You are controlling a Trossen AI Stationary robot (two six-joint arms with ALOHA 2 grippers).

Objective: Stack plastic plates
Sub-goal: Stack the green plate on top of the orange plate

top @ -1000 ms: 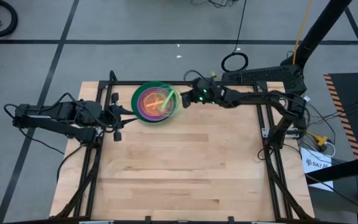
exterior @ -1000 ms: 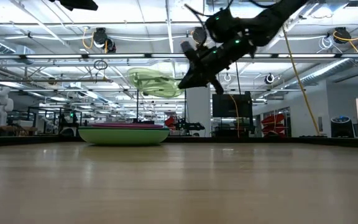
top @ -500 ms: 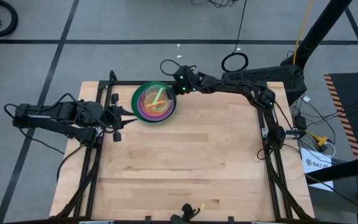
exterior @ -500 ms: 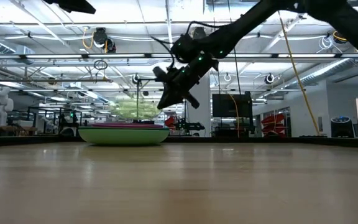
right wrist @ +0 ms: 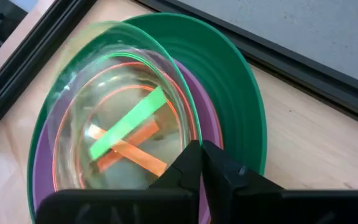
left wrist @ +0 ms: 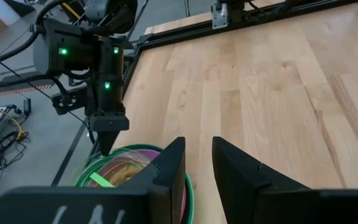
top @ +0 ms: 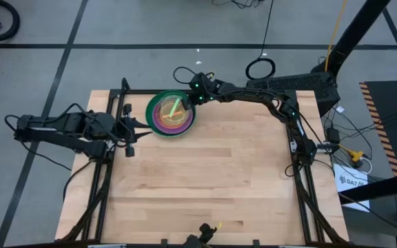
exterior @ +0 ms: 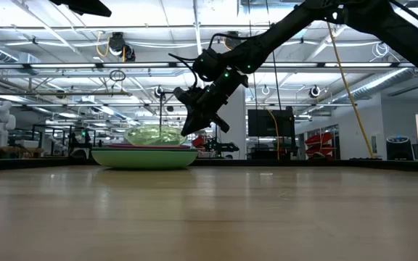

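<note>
Over on the left edge the left gripper (top: 131,129) just idles, fingers slightly apart, while mid-table at the back the right gripper (top: 187,103) pinches the clear green-tinted bowl (right wrist: 114,134) onto the stack of plates (top: 171,114). Looks like final placement; next it just needs to let go and lift. Wooden table (top: 205,186), big workshop room behind.

Both arms are dark, slim, jointed tubes with loose black cables. The right gripper (top: 189,103) carries green lights; the left gripper (top: 134,128) has flat black fingers.
</note>
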